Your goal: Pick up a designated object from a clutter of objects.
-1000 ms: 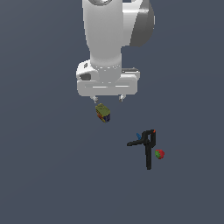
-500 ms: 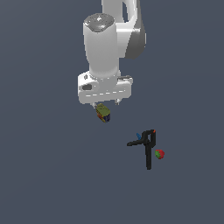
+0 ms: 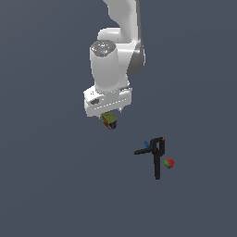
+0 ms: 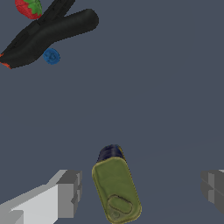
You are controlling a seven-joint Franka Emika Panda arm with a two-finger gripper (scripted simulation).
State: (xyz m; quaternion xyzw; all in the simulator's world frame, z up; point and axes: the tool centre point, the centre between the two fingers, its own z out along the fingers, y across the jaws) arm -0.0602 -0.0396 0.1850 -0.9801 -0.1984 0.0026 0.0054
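The gripper (image 4: 138, 188) is spread wide, its grey block fingers (image 4: 68, 192) standing either side of the can (image 4: 116, 188) without touching it; in the exterior view the can (image 3: 109, 120) lies directly beneath the hand, well apart from the black clamp (image 3: 156, 155) and the small red-and-green strawberry (image 3: 169, 163). The can is a squat, rounded-oblong tin with a flat olive-green lid bearing a pull-tab outline and a dark blue side; it is judged rigid, smooth and light. Close on its long flat sides, since rounded ends may slip.
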